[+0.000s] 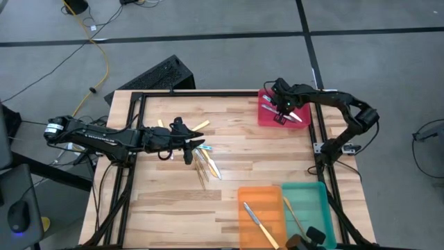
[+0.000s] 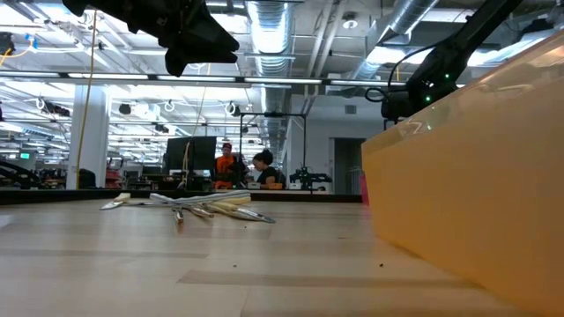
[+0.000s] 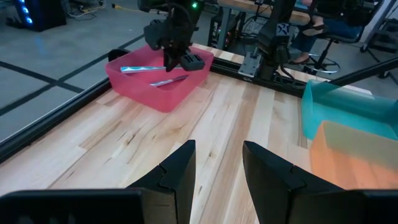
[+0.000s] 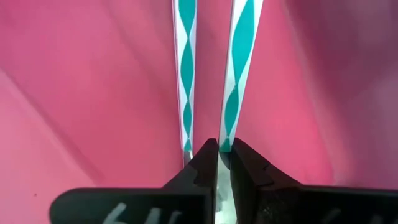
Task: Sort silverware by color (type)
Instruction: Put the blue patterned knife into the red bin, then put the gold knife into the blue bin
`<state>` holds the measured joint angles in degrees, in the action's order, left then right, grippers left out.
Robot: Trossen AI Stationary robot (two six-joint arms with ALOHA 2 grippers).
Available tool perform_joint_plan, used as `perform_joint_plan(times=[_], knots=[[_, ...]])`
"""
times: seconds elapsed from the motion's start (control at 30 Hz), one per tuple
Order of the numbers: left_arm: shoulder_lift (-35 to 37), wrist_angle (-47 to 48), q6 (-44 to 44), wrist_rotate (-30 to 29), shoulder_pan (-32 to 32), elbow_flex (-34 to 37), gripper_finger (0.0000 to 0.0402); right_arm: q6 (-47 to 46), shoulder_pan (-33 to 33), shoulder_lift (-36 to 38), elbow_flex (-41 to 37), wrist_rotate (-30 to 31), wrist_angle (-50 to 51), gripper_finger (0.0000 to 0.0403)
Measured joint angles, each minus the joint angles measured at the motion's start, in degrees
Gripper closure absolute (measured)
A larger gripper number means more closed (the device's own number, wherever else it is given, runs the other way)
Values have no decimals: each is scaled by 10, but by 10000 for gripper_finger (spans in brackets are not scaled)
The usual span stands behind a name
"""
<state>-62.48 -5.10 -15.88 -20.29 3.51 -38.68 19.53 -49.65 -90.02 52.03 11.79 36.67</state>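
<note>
Right claw (image 1: 283,110) in the red rectangular plastic tray (image 1: 266,117), fingers barely parted beside two teal-patterned utensils (image 4: 239,68). Left claw (image 1: 189,146), half-open and empty, over the remaining unsorted pile (image 1: 206,164) across the surface.

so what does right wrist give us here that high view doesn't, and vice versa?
Only the right wrist view: the teal-and-white wavy pattern on two utensil handles, and the right end effector with only a narrow gap between its fingers around one of them.

Only the high view: the left end effector over the pile of silverware mid-table, the orange tray and teal tray each holding a utensil, and the whole table.

Both: the red tray, with the right end effector down inside it.
</note>
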Motion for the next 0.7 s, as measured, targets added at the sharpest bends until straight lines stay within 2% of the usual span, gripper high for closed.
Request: perform_joint_plan(times=[0.37,0.7], knots=[[0,0,1,0,0,0,285,-6,2,0,0,-3,-3,346],[0,2,2,0,0,0,285,-15,1,0,0,-15,-4,258]])
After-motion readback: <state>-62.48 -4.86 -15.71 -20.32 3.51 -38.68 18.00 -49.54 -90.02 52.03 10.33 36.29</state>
